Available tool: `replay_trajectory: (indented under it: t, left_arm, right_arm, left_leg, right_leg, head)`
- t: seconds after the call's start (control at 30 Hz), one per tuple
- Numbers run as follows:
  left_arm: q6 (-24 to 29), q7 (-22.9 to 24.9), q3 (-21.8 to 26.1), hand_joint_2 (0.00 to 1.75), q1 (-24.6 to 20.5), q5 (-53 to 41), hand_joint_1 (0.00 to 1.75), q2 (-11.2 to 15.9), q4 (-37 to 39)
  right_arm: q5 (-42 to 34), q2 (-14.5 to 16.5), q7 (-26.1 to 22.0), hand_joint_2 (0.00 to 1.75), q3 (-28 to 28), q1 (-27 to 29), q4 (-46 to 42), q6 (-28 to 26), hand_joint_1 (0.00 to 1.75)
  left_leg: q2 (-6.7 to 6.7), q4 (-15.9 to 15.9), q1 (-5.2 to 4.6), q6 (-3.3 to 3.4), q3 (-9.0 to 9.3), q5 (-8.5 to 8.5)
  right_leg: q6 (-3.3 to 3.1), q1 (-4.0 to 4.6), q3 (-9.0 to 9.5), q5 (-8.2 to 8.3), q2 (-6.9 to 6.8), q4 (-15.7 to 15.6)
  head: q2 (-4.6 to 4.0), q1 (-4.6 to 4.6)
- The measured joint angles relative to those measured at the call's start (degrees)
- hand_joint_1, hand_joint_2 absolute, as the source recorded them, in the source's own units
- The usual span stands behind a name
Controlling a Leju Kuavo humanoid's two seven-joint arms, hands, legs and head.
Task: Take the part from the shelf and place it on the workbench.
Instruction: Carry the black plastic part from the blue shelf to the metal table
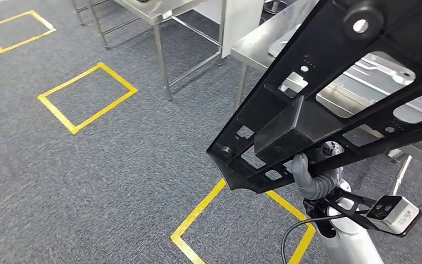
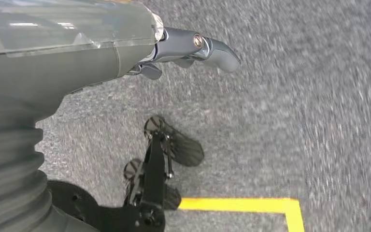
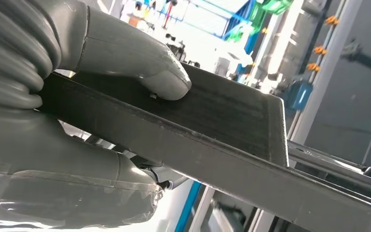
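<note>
The head view looks forward and down from high on the robot onto grey carpet with yellow tape squares and steel workbenches — the black part looms very near the lens. The left wrist view points down past the left hand at the same carpet and a corner of yellow tape. The right wrist view sits tight behind the right hand, facing outward along the part's edge toward a bright, blurred background — the part is what it shares with the head view.
</note>
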Motion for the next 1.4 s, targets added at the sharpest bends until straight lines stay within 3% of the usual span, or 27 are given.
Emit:
replay_trajectory:
  t: [0.07, 0.13, 0.2, 0.27, 0.33, 0.4, 0.47, 0.57, 0.63, 0.7, 0.77, 0.8, 0.87, 0.93, 1.0, 1.03, 1.1, 1.13, 1.2, 1.23, 1.3, 1.33, 1.4]
  left_arm:
    - [-0.1, 0.0, -0.1, 1.75, -0.1, -0.1, 0.0, 0.0, 0.0]
    - [-0.1, 0.0, -0.2, 1.75, -0.1, -0.2, 0.0, 0.0, 0.0]
    - [-0.2, 0.0, -0.4, 1.75, -0.1, -0.3, 0.0, 0.0, 0.0]
    - [-0.2, 0.0, -0.5, 1.75, -0.3, -0.3, 0.0, 0.0, 0.0]
    - [0.0, 0.0, -0.6, 1.75, -0.2, -0.3, 0.0, 0.0, 0.0]
    - [0.2, 0.1, -0.7, 1.75, 0.1, -0.2, 0.0, 0.0, 0.0]
    - [0.3, 0.2, -0.7, 1.75, 0.2, -0.1, 0.0, -0.1, 0.0]
    - [0.4, 0.2, -0.7, 1.75, 0.2, 0.0, 0.0, -0.1, 0.0]
    - [0.4, 0.2, -0.7, 1.75, 0.2, 0.0, 0.0, -0.1, 0.0]
    - [0.4, 0.2, -0.7, 1.75, 0.2, 0.0, 0.0, -0.2, 0.0]
    - [0.4, 0.2, -0.7, 1.75, 0.2, 0.0, 0.0, -0.2, 0.0]
    - [0.4, 0.2, -0.7, 1.75, 0.0, 0.0, 0.0, -0.2, 0.0]
    - [0.4, 0.1, -0.8, 1.75, -0.2, 0.0, 0.0, -0.3, 0.0]
    - [0.4, 0.1, -0.8, 1.75, 0.0, 0.0, 0.0, -0.3, 0.0]
    - [0.4, 0.0, -0.8, 1.75, 0.2, 0.0, 0.0, -0.3, 0.0]
    - [0.4, -0.1, -0.8, 1.75, 0.2, 0.0, 0.0, -0.3, 0.0]
    - [0.3, -0.4, -0.8, 1.75, 0.0, 0.0, 0.0, -0.3, 0.0]
    - [0.2, -0.5, -0.9, 1.75, 0.0, 0.0, 0.0, -0.3, 0.0]
    - [0.1, -0.8, -0.9, 1.75, -0.1, 0.1, 0.0, -0.3, 0.0]
    - [0.1, -0.9, -0.9, 1.75, -0.1, 0.1, 0.0, -0.3, 0.0]
    - [0.0, -0.9, -0.9, 1.75, -0.3, 0.1, 0.0, -0.3, 0.0]
    - [0.0, -1.0, -0.9, 1.75, -0.4, 0.1, 0.0, -0.3, 0.0]
    - [0.0, -1.0, -0.9, 1.75, -0.4, 0.1, 0.0, -0.3, 0.0]
  right_arm:
    - [0.0, 0.0, 0.0, 1.75, 0.0, 0.0, 0.0, -0.2, 1.75]
    - [0.0, 0.0, 0.1, 1.75, 0.0, -0.1, 0.0, -0.3, 1.75]
    - [0.0, 0.0, 0.2, 1.75, -0.1, 0.0, -0.1, -0.3, 1.75]
    - [0.0, 0.0, 0.2, 1.75, -0.1, 0.1, -0.2, -0.3, 1.75]
    - [0.0, 0.0, 0.2, 1.75, -0.1, 0.1, -0.2, -0.2, 1.75]
    - [0.0, 0.0, 0.3, 1.75, -0.1, 0.2, 0.0, -0.2, 1.75]
    - [0.0, 0.0, 0.4, 1.75, -0.1, 0.3, 0.2, -0.2, 1.75]
    - [0.0, 0.0, 0.4, 1.75, -0.1, 0.3, 0.2, -0.1, 1.75]
    - [0.0, 0.0, 0.4, 1.75, -0.1, 0.3, 0.3, 0.0, 1.75]
    - [0.1, 0.0, 0.5, 1.75, 0.0, 0.2, 0.4, 0.1, 1.75]
    - [0.1, 0.1, 0.5, 1.75, 0.0, 0.2, 0.4, 0.1, 1.75]
    - [0.1, 0.2, 0.5, 1.75, 0.0, 0.3, 0.5, 0.1, 1.75]
    - [0.1, 0.3, 0.5, 1.75, 0.0, 0.2, 0.5, 0.1, 1.75]
    - [0.0, 0.5, 0.5, 1.75, 0.0, 0.0, 0.5, 0.2, 1.75]
    - [0.0, 0.5, 0.5, 1.75, 0.0, 0.0, 0.7, 0.2, 1.75]
    - [0.0, 0.5, 0.5, 1.75, 0.0, 0.0, 0.8, 0.2, 1.75]
    - [-0.2, 0.5, 0.6, 1.75, 0.0, -0.1, 0.9, 0.2, 1.75]
    - [-0.2, 0.5, 0.6, 1.75, 0.0, -0.2, 0.9, 0.3, 1.75]
    - [-0.3, 0.5, 0.6, 1.75, 0.0, -0.4, 0.9, 0.3, 1.75]
    - [-0.4, 0.6, 0.6, 1.75, 0.0, -0.5, 0.9, 0.4, 1.75]
    - [-0.4, 0.6, 0.6, 1.75, -0.1, -0.5, 0.9, 0.4, 1.75]
    - [-0.4, 0.6, 0.5, 1.75, -0.1, -0.6, 0.9, 0.5, 1.75]
    - [-0.5, 0.6, 0.5, 1.75, -0.1, -0.7, 0.9, 0.5, 1.75]
  left_leg:
    - [1.18, 0.3, -0.23, -0.46, 0.29, -0.47]
    - [2.24, 0.4, -0.51, -1.02, 0.56, -0.88]
    - [3.31, 0.4, -0.51, -1.63, 0.79, -1.2]
    - [1.99, 1.9, -0.24, -2.24, 0.4, -2.59]
    - [-1.02, 8.0, 0.0, -2.64, -2.17, -6.01]
    - [-2.41, 15.6, 0.06, -2.84, -5.89, -8.92]
    - [-2.65, 17.6, 0.12, -2.91, -7.28, -8.39]
    - [-2.68, 16.1, 0.19, -2.9, -6.82, -6.87]
    - [-2.95, 12.9, 0.3, -2.87, -5.49, -4.98]
    - [-5.37, 6.1, 0.54, -2.35, -2.59, -2.16]
    - [-6.98, 1.8, 0.53, -1.42, -0.75, -0.79]
    - [-6.33, 1.6, 0.49, -0.95, -0.65, -0.56]
    - [-4.99, 1.0, 0.49, -0.04, -0.5, -0.08]
    - [-3.53, 0.8, 0.23, 0.42, -0.57, 0.04]
    - [-1.95, 0.8, -0.05, 0.55, -0.66, -0.02]
    - [-1.19, 0.8, -0.16, 0.56, -0.67, -0.06]
    - [0.15, 0.9, -0.33, 0.5, -0.54, -0.19]
    - [0.74, 0.9, -0.49, 0.35, -0.42, -0.3]
    - [1.78, 0.9, -0.8, -0.09, -0.23, -0.56]
    - [2.36, 0.9, -0.91, -0.33, -0.16, -0.67]
    - [3.27, 0.9, -0.88, -0.89, 0.02, -0.93]
    - [2.61, 1.3, -0.79, -1.23, -0.05, -1.4]
    - [-0.21, 5.5, -0.5, -1.85, -1.79, -4.01]
  right_leg:
    - [-0.33, 0.29, 4.32, 2.55, -2.84, -7.8]
    - [-0.84, 0.8, 5.93, 2.98, -4.05, -10.8]
    - [-1.39, 0.89, 5.83, 3.17, -2.53, -11.0]
    - [-2.01, 0.63, 5.95, 3.46, -1.23, -11.4]
    - [-2.48, 0.48, 6.05, 3.59, -0.07, -11.6]
    - [-2.67, 0.52, 6.02, 3.58, 1.39, -11.5]
    - [-2.67, 0.54, 6.02, 3.57, 2.85, -11.4]
    - [-2.65, 0.52, 6.04, 3.57, 3.56, -11.3]
    - [-2.55, 0.49, 6.05, 3.54, 4.09, -11.2]
    - [-1.71, 0.4, 5.65, 3.53, 5.91, -10.7]
    - [-0.5, 0.18, 5.15, 3.79, 7.82, -10.6]
    - [-0.18, 0.1, 5.01, 3.8, 7.59, -10.5]
    - [0.22, 0.21, 3.77, 2.24, 5.01, -8.1]
    - [0.35, 0.33, 0.51, -1.42, 1.92, -1.1]
    - [0.44, 0.27, -2.37, -3.66, 1.09, 5.2]
    - [0.39, 0.28, -2.36, -3.25, 0.92, 5.5]
    - [-0.03, 0.44, 1.01, -0.14, -0.11, -0.4]
    - [-0.4, 0.75, 3.38, 1.2, -1.63, -4.6]
    - [-1.18, 1.4, 6.24, 2.55, -3.69, -10.0]
    - [-1.48, 1.67, 6.5, 2.51, -3.89, -10.8]
    - [-2.01, 1.64, 6.39, 2.83, -2.44, -11.1]
    - [-2.29, 1.5, 6.46, 3.0, -1.82, -11.3]
    - [-2.82, 1.19, 6.64, 3.32, -0.61, -11.7]
  head:
    - [0.0, -0.01]
    - [0.0, -0.01]
    - [0.0, -0.01]
    - [0.0, -0.02]
    - [0.0, -0.02]
    - [0.0, -0.02]
    - [0.0, -0.02]
    - [0.0, -0.02]
    - [0.0, -0.02]
    - [0.0, -0.02]
    - [0.0, -0.02]
    - [0.0, -0.02]
    - [0.0, -0.01]
    - [0.0, 0.0]
    - [0.0, 0.0]
    - [0.0, 0.0]
    - [0.0, 0.0]
    - [0.0, 0.0]
    - [0.0, -0.01]
    - [0.0, -0.01]
    - [0.0, -0.02]
    - [0.0, -0.01]
    - [0.0, -0.02]
